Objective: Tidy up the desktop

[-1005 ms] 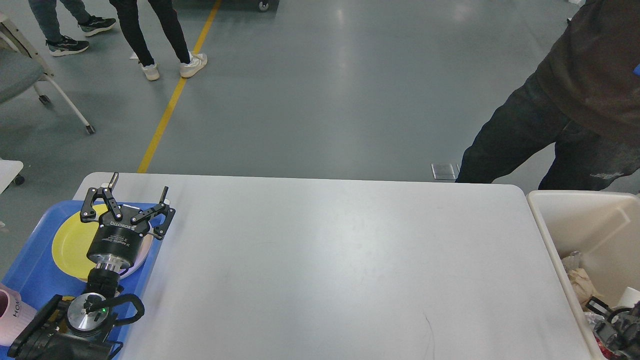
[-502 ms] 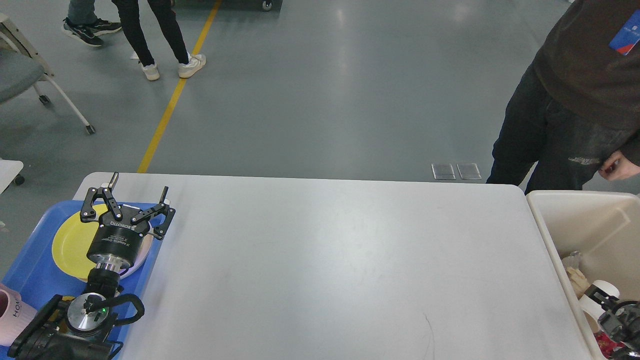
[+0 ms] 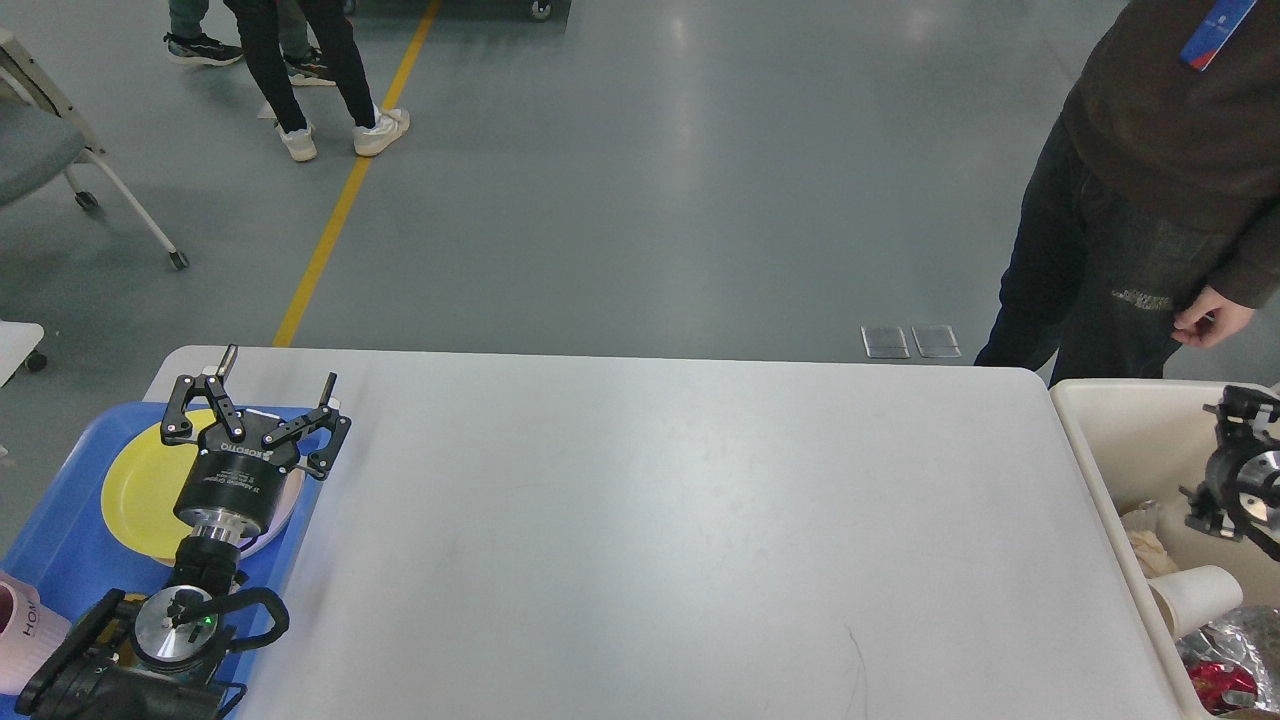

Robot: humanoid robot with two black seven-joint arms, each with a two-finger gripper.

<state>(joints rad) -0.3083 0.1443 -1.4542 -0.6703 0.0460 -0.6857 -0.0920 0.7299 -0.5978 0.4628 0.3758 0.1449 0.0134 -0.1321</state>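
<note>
The white desktop [image 3: 660,520] fills the middle of the head view, and nothing lies on its bare surface. My left gripper [image 3: 280,368] is open and empty, held above the yellow plate [image 3: 140,490] on the blue tray [image 3: 60,545] at the desktop's left end. My right gripper [image 3: 1240,408] hovers over the cream bin [image 3: 1100,420] at the right edge. It is seen only in part, but its two open fingers can be told apart. A white paper cup [image 3: 1195,600] lies on its side in the bin, below that gripper.
A pink cup [image 3: 25,630] stands at the tray's near left corner. The bin also holds crumpled paper and foil wrappers [image 3: 1225,665]. A person in dark clothes [image 3: 1130,230] stands just behind the desktop's far right corner. A chair [image 3: 50,150] stands far left.
My right gripper has risen from the bin's near corner to higher over the bin. The paper cup now lies free in the bin. The person has straightened up. My left arm has not moved.
</note>
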